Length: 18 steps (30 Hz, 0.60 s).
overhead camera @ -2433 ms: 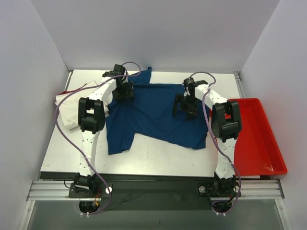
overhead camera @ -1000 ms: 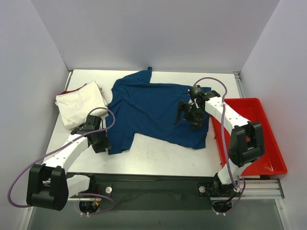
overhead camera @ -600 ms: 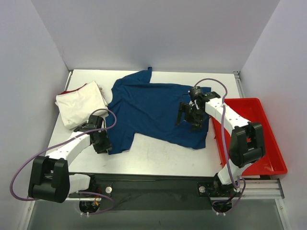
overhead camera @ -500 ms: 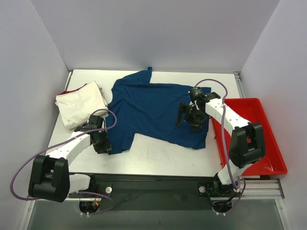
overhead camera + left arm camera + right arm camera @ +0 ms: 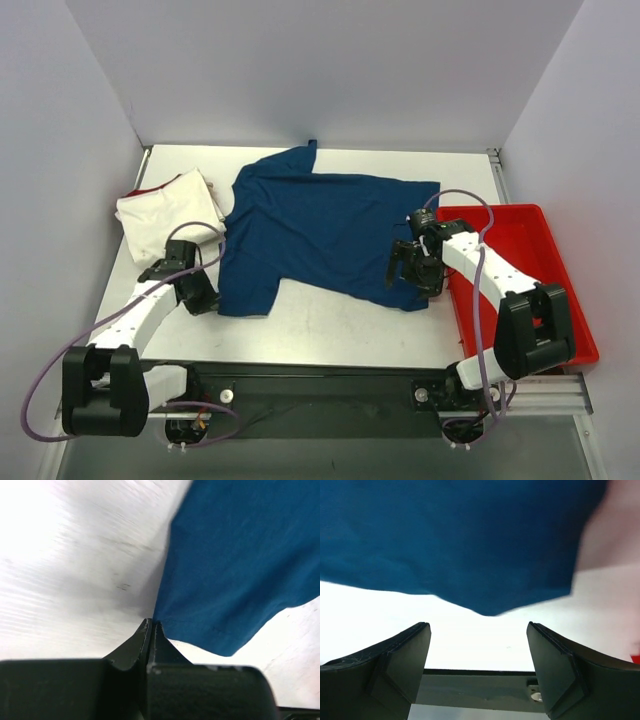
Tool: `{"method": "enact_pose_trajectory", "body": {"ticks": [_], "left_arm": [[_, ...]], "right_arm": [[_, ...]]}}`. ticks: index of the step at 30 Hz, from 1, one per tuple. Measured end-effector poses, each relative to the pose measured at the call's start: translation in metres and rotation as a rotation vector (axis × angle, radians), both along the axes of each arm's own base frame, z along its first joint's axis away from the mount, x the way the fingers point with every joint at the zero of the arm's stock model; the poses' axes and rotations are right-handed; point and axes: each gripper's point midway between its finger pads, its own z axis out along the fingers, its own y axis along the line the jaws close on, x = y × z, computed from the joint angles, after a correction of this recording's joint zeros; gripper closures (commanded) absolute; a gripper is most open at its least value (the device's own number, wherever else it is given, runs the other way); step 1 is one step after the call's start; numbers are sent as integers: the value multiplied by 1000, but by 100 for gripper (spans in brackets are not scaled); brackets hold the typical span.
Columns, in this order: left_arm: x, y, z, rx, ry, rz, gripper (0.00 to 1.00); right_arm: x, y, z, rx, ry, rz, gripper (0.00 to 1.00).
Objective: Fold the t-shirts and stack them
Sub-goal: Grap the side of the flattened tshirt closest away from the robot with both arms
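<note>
The left gripper (image 5: 150, 624) is closed on the near left edge of the blue t-shirt (image 5: 320, 225), which lies spread on the table (image 5: 330, 322). The right gripper (image 5: 477, 630) is open above its near right corner, and the white t-shirt (image 5: 165, 220) lies at the far left.

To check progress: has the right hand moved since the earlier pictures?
Yes. The right hand has moved toward the table's near edge and closer to the red tray, over a corner of the blue t-shirt.

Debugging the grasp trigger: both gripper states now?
Left gripper: closed, pinching the blue t-shirt at its edge.
Right gripper: open, holding nothing.
</note>
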Motion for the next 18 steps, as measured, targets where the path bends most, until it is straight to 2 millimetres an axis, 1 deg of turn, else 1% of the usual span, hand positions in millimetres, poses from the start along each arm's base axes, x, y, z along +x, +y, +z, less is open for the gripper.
{"method": "enact_pose_trajectory", "body": {"ticks": [4, 7, 8, 9, 13, 18], "left_arm": [[7, 18, 11, -5, -53, 82, 100], [9, 28, 14, -6, -66, 128, 100], [9, 30, 14, -6, -67, 137, 100], [10, 31, 15, -6, -70, 144, 100], [11, 33, 18, -14, -83, 154, 100], [11, 35, 18, -19, -85, 161, 100]], "right_arm": [[-26, -25, -13, -63, 22, -66, 23], [-35, -36, -15, -88, 17, -102, 27], [-38, -39, -17, -97, 17, -112, 31], [-41, -42, -18, -106, 19, -120, 32], [-49, -53, -27, -157, 35, -162, 39], [-45, -64, -28, -215, 13, -209, 44]]}}
